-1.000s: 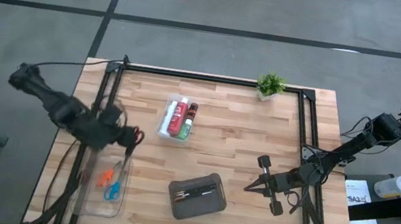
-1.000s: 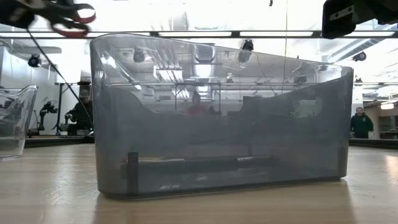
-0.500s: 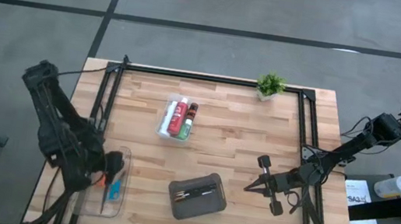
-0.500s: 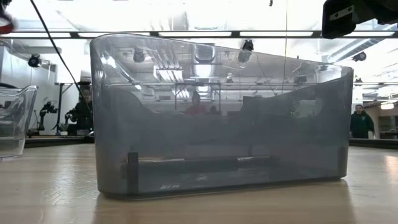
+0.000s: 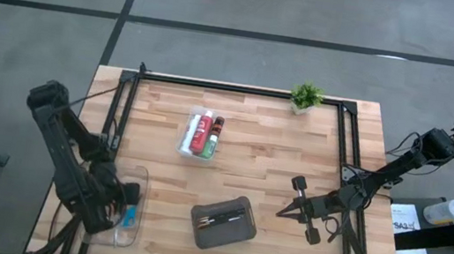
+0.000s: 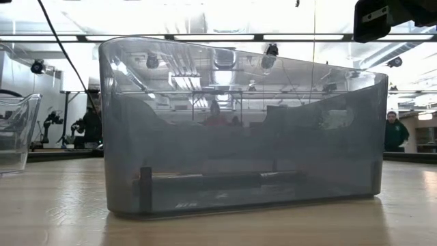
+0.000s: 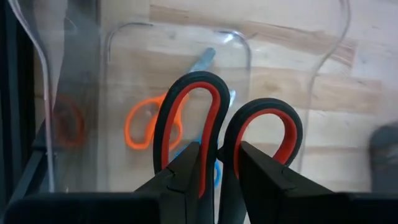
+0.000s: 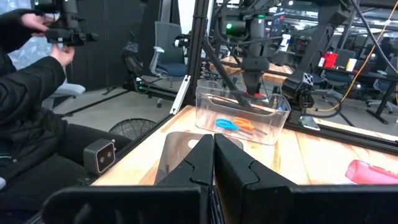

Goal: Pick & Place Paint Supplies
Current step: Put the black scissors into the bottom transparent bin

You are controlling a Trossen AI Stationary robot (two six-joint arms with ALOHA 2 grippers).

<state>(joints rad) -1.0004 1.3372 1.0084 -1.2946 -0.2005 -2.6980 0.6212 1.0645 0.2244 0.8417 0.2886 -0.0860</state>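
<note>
My left gripper [image 5: 116,198] [image 7: 221,158] holds the red-handled scissors [image 7: 200,102] over the clear plastic box [image 5: 135,221] at the near left. It also shows in the right wrist view [image 8: 254,87], reaching down into that box. The orange scissors [image 7: 144,121] and blue scissors [image 5: 129,216] lie on the box floor. Four paint tubes [image 5: 203,133] and bottles lie in another clear box. Thin brushes [image 5: 223,220] lie in the dark grey case [image 5: 235,231]. My right gripper [image 5: 288,209] [image 8: 212,155] is shut and empty at the right. My left gripper pinches the red scissors between its two fingers [image 7: 186,171], coming from above and pointing down. The two handle loops [image 7: 268,127] stick out past the fingertips toward the box floor. The fingers hide the place of contact. The scissors hang clear above the orange and blue scissors.
A small potted plant [image 5: 306,95] stands at the far edge. A black frame [image 5: 241,89] runs around the table top. The grey case fills the low view [image 6: 239,130]. A person's arm [image 8: 28,87] shows beyond the table in the right wrist view.
My left gripper has carried the red scissors toward the table's near edge and down, from beside the clear box's far end to inside it. The scissors have left the top of the low view. My right arm has kept still.
</note>
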